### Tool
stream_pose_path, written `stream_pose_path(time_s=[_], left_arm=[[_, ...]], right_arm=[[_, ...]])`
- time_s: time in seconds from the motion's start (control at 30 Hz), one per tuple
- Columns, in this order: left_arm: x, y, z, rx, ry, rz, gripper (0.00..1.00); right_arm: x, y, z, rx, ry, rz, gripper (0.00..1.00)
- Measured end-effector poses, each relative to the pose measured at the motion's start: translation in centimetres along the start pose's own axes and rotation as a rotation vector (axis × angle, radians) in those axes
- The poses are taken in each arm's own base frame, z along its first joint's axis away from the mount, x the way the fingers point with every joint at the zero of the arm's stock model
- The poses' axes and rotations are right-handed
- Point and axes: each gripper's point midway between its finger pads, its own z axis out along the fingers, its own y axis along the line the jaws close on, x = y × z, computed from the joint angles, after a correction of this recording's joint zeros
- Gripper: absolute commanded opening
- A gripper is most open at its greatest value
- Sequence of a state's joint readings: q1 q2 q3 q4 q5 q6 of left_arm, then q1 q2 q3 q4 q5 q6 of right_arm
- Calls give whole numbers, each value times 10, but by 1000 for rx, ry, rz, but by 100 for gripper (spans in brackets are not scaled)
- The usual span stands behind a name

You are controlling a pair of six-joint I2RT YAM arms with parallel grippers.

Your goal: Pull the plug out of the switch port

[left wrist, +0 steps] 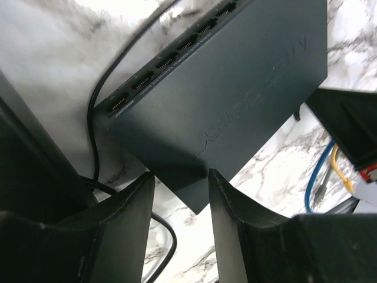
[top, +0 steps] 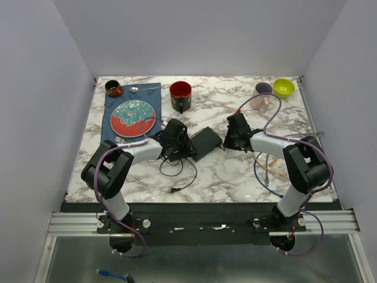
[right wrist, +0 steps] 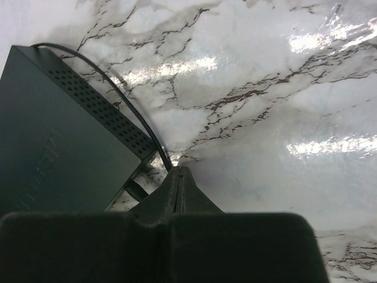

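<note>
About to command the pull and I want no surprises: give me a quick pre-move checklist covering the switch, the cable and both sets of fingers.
1. Left fingers straddle the dark grey network switch at its corner: ok.
2. Their grip on it is firm: cannot tell.
3. Right fingers shut: ok.
4. Thin black cable pinched in the right fingers: cannot tell.
5. Seated plug visible in any view: ok.

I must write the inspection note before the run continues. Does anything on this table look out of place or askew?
Yes. The switch lies askew, at a slant to the edges of the table. A loose black cable curls near it, and blue and yellow cables lie tangled beside the right arm.
</note>
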State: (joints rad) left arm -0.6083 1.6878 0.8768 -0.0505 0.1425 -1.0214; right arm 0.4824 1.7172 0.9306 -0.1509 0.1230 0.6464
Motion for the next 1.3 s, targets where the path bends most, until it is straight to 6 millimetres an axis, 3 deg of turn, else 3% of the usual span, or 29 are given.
stream_pose_path(time_s=[0.17, 0.3, 0.33, 0.43, 0.53, 0.73, 0.9, 1.17, 1.3], left_arm=[[-20, -4, 4, -4, -24, -12, 52], [-38, -12, 1, -3, -56, 2, 52], [-42, -14, 0, -2, -66, 8, 53], [-52, -20, -7, -1, -101, 26, 55], [-62, -31, -20, 22, -138, 40, 57], [-78, -62, -34, 85, -161, 80, 56], [-82, -82, -22, 120, -108, 122, 56], [-57, -72, 8, 107, 40, 140, 55], [-47, -65, 12, 95, 87, 141, 55]], right_arm=[[7, 2, -8, -19, 14, -7, 3], [3, -1, -32, -25, -25, -8, 24], [-1, 0, -40, -35, -44, -7, 34], [-18, 6, -65, -82, -119, -11, 45], [-26, 10, -74, -111, -157, -34, 51], [-13, 5, -52, -74, -85, -192, 51], [-14, 0, -53, -41, -73, -280, 49], [-37, 25, -50, -40, -89, -414, 49], [-27, 25, -42, -24, -47, -473, 49]])
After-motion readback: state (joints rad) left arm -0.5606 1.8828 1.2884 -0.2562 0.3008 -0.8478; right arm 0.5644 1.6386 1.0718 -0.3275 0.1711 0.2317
